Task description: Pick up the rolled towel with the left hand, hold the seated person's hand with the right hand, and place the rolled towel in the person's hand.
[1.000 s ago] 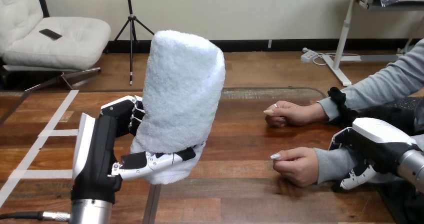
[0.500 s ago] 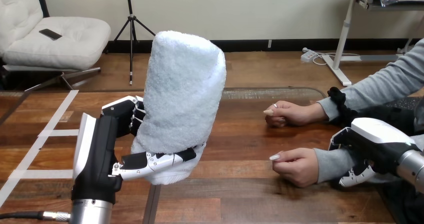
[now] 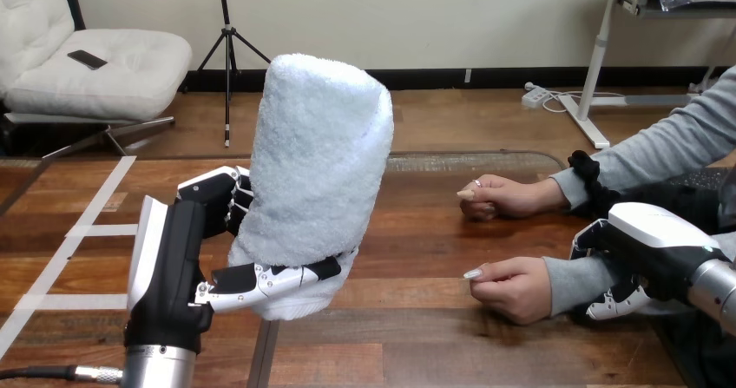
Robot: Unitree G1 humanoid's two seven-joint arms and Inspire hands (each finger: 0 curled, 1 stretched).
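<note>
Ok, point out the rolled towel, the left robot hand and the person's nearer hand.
rolled towel (image 3: 317, 158): head view, middle of its side.
left robot hand (image 3: 167, 262): head view, its black palm.
person's nearer hand (image 3: 514, 289): head view, back of the hand.

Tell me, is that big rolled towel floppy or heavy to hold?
Probably fairly firm: the rolled towel stands nearly upright in the left hand without sagging. Likely light for its bulk, being fluffy cloth. Gripped low, the tall roll might tip.
</note>
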